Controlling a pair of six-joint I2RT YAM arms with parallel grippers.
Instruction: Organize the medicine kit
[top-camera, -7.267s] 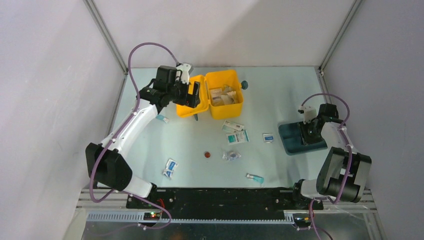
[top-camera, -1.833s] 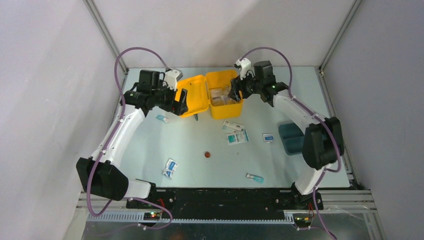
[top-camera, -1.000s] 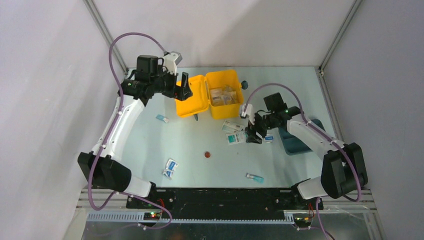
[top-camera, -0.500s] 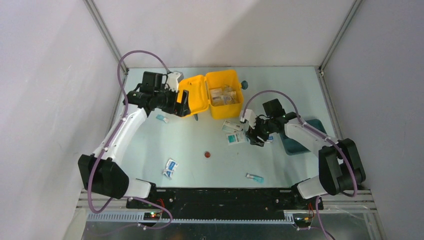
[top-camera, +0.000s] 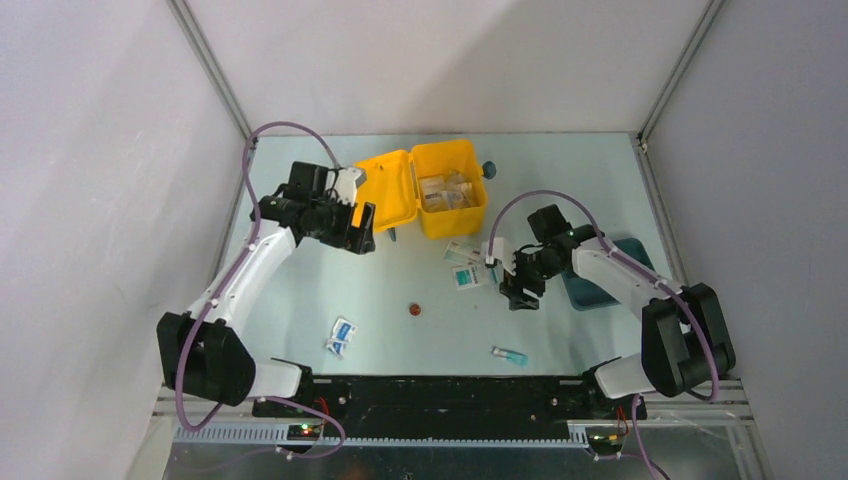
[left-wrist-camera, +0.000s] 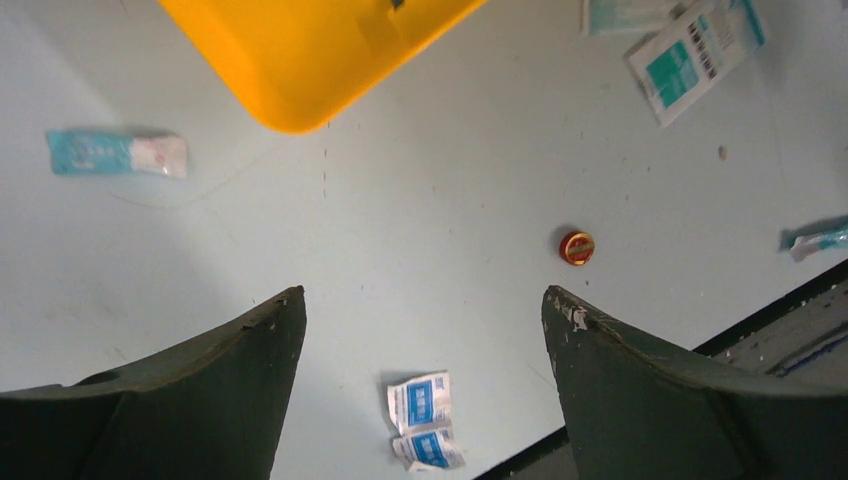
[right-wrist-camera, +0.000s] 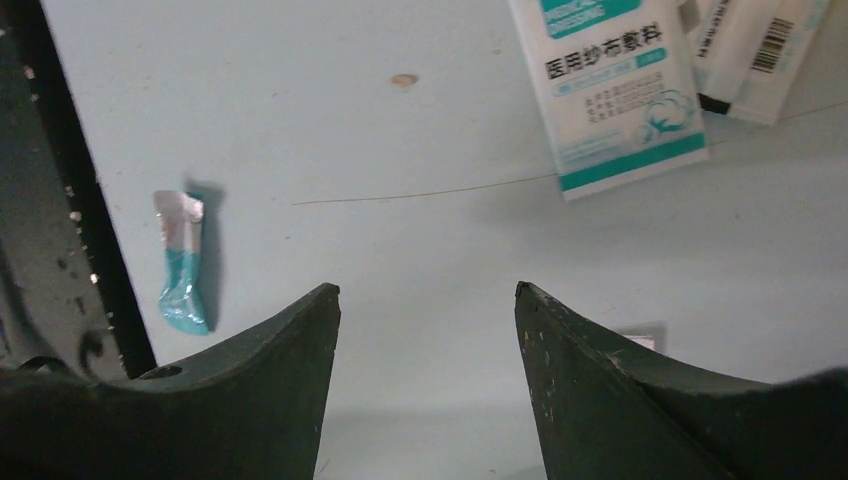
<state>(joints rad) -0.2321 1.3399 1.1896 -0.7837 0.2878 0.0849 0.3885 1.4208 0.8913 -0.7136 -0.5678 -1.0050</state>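
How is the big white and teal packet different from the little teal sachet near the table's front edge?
The packet is far larger than the sachet. The packet is white with teal bands and print; the sachet is mostly teal with a pale end. The packet lies beside a barcoded packet; the sachet lies alone. Both lie flat on the table, outside the yellow box.

grey walls (top-camera: 450, 60), pale table (top-camera: 400, 275), perhaps metal
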